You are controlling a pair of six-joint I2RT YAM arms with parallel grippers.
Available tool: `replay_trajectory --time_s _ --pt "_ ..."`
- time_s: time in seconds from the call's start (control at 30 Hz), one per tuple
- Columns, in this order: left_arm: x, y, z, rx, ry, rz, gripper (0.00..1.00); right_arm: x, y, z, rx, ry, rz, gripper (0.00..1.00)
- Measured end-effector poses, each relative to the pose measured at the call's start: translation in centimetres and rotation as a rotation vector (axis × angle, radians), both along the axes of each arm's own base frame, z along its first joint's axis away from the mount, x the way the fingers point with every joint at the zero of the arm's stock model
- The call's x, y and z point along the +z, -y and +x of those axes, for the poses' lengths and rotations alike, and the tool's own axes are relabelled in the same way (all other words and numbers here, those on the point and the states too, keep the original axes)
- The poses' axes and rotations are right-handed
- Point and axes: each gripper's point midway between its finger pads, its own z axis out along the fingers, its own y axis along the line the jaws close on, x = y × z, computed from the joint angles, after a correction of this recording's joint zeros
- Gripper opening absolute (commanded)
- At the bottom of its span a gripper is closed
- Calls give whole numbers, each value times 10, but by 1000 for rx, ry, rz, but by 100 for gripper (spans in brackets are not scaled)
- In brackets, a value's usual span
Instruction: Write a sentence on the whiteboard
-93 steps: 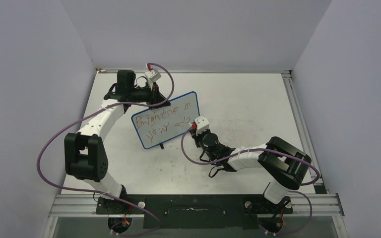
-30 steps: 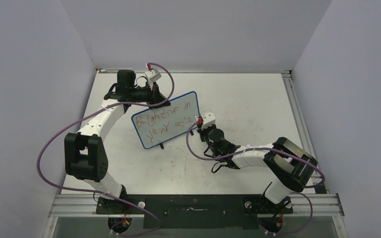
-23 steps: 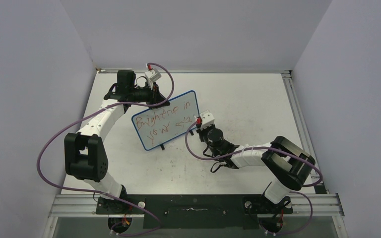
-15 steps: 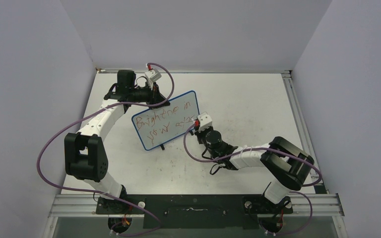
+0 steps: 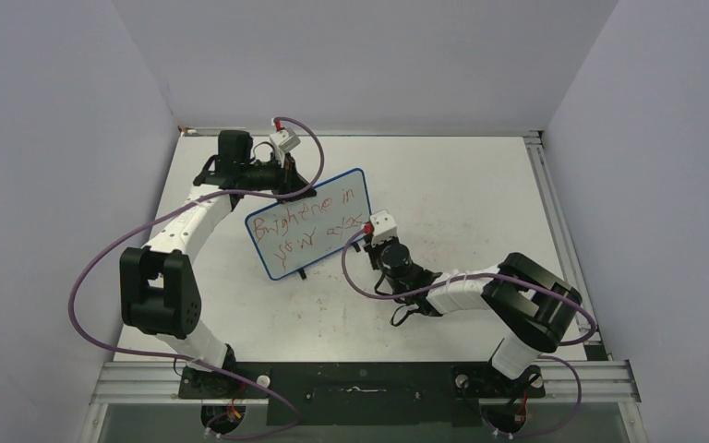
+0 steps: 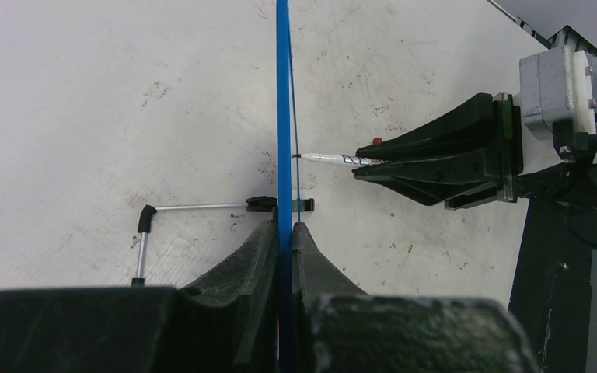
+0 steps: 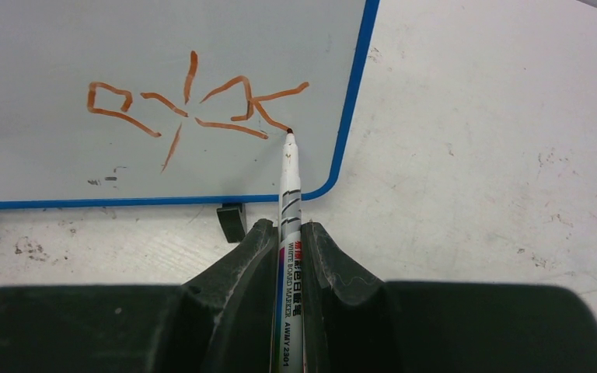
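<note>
The whiteboard (image 5: pixel 318 247), blue-framed, stands tilted on the table at centre left. My left gripper (image 5: pixel 288 181) is shut on its top edge; in the left wrist view the fingers (image 6: pixel 284 225) pinch the blue frame (image 6: pixel 282 93) edge-on. The sentence (image 5: pixel 305 217) runs in two red lines. My right gripper (image 5: pixel 367 238) is shut on a white marker (image 7: pixel 289 202). The marker's tip touches the board (image 7: pixel 47 171) at the end of the last red strokes (image 7: pixel 194 109), near the lower right corner. The marker (image 6: pixel 334 158) also shows in the left wrist view, meeting the board's face.
A black foot (image 7: pixel 232 221) and a thin metal prop rod (image 6: pixel 194 207) hold the board up. Faint dark smudges (image 5: pixel 425 198) mark the tabletop right of it. Grey walls close three sides, and a metal rail (image 5: pixel 545 185) runs along the right edge.
My right gripper has shifted a little to the right with the marker, and the end of the second line has gained strokes. The left arm and the board have stayed put.
</note>
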Motion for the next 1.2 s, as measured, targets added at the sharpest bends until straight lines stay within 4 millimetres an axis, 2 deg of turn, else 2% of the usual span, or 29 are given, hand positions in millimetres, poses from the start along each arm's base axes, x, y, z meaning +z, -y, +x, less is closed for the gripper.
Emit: replay_trajectory --time_s 0.13,0.37,0.7,0.87,1.1,1.2 --pt "0 0 0 0 0 0 0 -4 6 2 -21 -13 -4 5" --pt "0 0 0 0 0 0 0 -5 5 0 -18 -19 -1 5" --pt "0 0 0 -1 0 -1 0 -27 -14 -22 51 -60 -51 5" --pt "1 1 -1 -7 -2 -5 0 -23 -10 -22 39 -51 -47 5" --pt "1 2 -2 -13 -3 -10 0 -2 10 -14 -21 -13 -8 5" --pt "1 2 -3 -14 -4 -10 0 0 15 -10 -41 -10 -7 5"
